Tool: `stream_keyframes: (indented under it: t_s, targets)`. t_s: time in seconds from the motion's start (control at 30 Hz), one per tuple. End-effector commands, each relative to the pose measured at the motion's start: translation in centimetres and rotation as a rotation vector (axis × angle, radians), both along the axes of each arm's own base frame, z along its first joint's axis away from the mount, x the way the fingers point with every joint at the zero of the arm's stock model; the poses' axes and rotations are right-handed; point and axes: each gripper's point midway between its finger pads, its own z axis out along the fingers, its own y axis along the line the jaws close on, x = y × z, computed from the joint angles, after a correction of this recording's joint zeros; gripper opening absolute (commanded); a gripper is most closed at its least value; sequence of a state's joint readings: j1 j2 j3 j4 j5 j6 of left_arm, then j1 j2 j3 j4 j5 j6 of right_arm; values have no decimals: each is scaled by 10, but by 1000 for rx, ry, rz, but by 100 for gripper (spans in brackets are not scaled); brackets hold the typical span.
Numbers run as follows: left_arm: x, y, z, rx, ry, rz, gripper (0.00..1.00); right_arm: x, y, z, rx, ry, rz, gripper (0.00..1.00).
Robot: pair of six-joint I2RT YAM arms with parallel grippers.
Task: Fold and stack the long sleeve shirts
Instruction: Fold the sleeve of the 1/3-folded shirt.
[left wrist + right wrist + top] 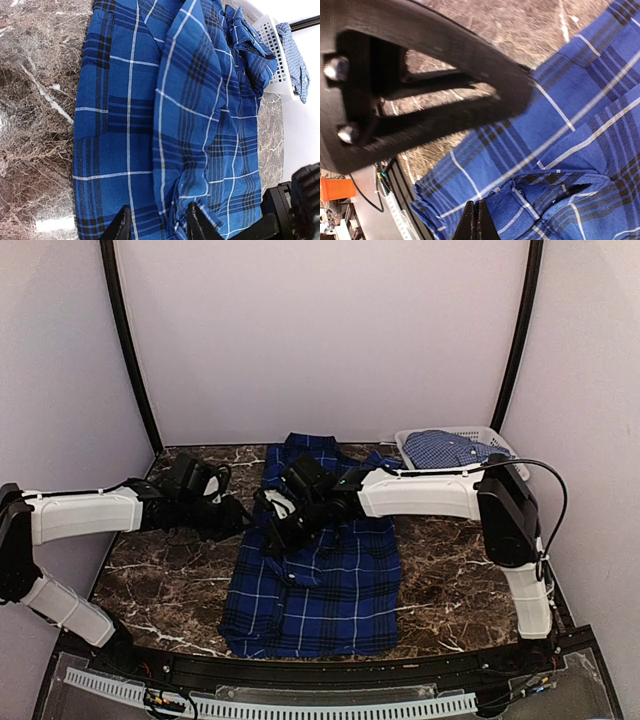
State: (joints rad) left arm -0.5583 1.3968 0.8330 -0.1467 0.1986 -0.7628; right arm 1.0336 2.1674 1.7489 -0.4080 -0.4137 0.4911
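Note:
A dark blue plaid shirt (330,580) lies spread on the marble table, collar toward the back. My left gripper (255,510) is at its left edge, open, and a ruffled fold of the plaid shirt (130,100) runs between the left gripper's (157,224) fingertips. My right gripper (278,528) reaches across from the right to the same edge. In the right wrist view the right gripper (477,220) is shut, pinching the corner of a raised flap of the shirt (580,100). A lighter fine-checked shirt (445,450) lies in the basket.
The pale lattice basket (480,433) stands at the back right, its corner touching the plaid shirt; it also shows in the left wrist view as the basket (272,45). The two grippers are very close together. The table's front rail (395,200) is near.

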Motion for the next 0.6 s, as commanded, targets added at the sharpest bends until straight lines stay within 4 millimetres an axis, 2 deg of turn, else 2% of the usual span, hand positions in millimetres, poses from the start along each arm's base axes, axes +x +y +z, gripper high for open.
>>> stream_keyframes:
  t_s: [0.0,0.33,0.57]
  targets:
    - [-1,6,11,3,-44,1,36,-7,27,25,98,-3,21,0]
    - [-16,18,-1,28,-19,11,37,-25,49,19,145,41,29,0]
    - [-26,22,-16,33,17,7,37,-37,54,9,136,56,33,0]
